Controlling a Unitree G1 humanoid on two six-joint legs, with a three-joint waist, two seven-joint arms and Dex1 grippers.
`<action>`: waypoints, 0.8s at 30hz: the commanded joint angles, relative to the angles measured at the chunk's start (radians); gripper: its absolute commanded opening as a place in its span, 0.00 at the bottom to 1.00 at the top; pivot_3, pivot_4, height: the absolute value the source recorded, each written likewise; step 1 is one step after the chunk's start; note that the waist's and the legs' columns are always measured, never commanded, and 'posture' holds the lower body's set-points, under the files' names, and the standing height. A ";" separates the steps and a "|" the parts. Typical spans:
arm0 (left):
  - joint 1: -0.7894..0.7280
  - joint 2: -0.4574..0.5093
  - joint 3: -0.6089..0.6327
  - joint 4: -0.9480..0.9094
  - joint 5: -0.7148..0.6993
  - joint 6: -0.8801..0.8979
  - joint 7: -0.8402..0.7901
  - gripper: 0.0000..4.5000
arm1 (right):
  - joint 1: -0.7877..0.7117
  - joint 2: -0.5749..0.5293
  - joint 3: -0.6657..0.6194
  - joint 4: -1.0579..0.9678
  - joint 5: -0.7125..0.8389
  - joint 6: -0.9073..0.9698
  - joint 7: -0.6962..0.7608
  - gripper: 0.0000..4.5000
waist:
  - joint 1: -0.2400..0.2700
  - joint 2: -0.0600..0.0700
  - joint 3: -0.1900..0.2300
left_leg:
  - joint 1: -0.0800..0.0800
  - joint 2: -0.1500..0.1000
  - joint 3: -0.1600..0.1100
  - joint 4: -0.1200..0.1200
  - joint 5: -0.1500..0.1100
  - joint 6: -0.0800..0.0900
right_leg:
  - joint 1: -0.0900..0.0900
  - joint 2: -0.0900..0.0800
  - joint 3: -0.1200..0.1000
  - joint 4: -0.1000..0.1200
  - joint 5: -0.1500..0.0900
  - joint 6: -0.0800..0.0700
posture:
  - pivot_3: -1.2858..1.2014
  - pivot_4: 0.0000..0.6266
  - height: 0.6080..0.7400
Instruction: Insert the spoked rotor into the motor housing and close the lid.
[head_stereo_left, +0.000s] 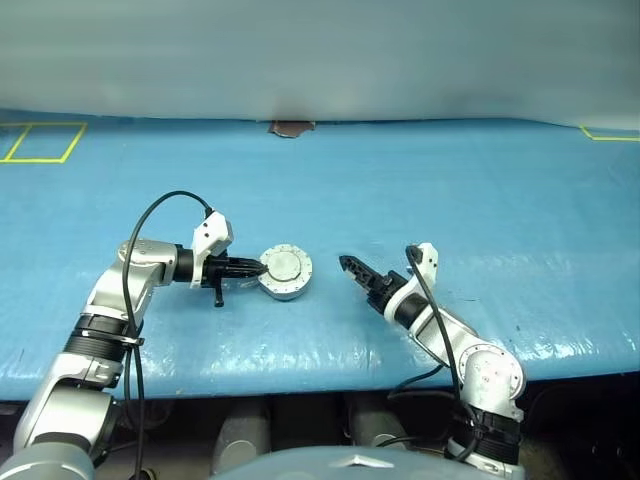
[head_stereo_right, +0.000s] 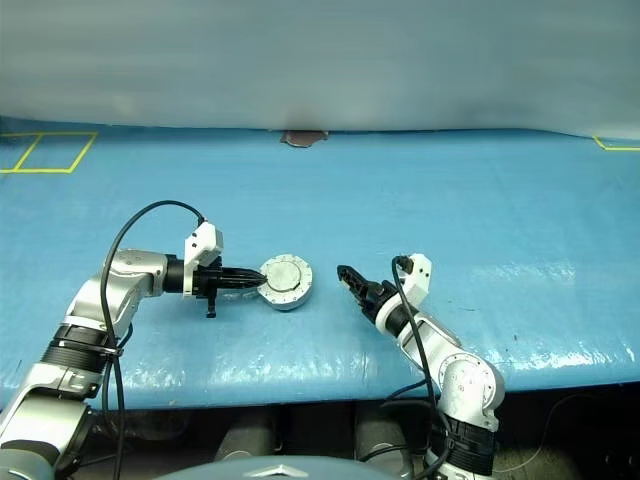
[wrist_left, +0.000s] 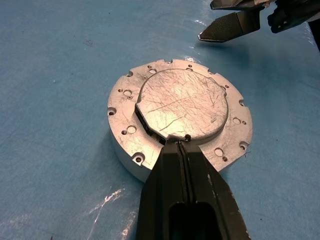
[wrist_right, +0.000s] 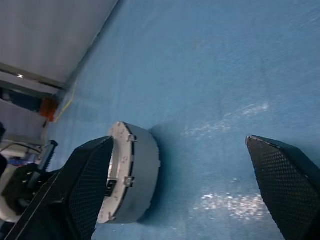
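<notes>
While the lid (wrist_left: 182, 104) lies closed on the motor housing (head_stereo_left: 286, 273), the clenched left gripper (head_stereo_left: 258, 267) touches its rim. Right gripper (head_stereo_left: 348, 266) hangs near, released, with bare blue table (head_stereo_left: 480, 200) between.

I'm looking down on a wide desk (head_stereo_left: 480, 180) covered in a blue, slightly wrinkled sheet that catches pale glare patches near its front edge. Yellow tape lines (head_stereo_left: 42, 142) mark a rectangle at its far left corner, another yellow tape corner (head_stereo_left: 608, 134) sits at the far right, and a small brownish patch (head_stereo_left: 290, 128) lies on the back edge at the middle. Behind the desk runs a plain grey-white wall (head_stereo_left: 320, 55), evenly lit, and below the front edge I see dark floor.
</notes>
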 joint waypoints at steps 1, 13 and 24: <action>0.009 -0.001 -0.012 0.013 0.017 0.004 0.012 0.00 | -0.033 0.161 0.032 0.026 0.166 -0.005 -0.053 0.99 | 0.000 0.000 0.000 | 0.000 0.000 0.000 0.000 0.000 0.000 | 0.000 0.000 0.000 0.000 0.000 0.000 | 0.52 0.24 1.00; 0.015 0.005 -0.003 0.006 0.015 0.010 0.014 0.00 | -0.033 0.104 0.150 0.165 0.256 -0.062 -0.125 0.99 | -0.003 0.000 0.000 | -0.001 0.000 0.000 0.000 0.000 0.000 | 0.000 0.000 0.000 -0.001 0.000 0.000 | 0.52 0.24 1.00; 0.010 0.007 -0.003 0.005 0.017 0.009 0.015 0.00 | -0.065 0.086 0.203 0.284 0.259 -0.100 -0.054 0.99 | -0.007 0.000 0.000 | 0.000 0.001 0.000 0.000 0.000 0.000 | 0.000 0.001 0.000 -0.001 0.000 0.000 | 0.52 0.24 1.00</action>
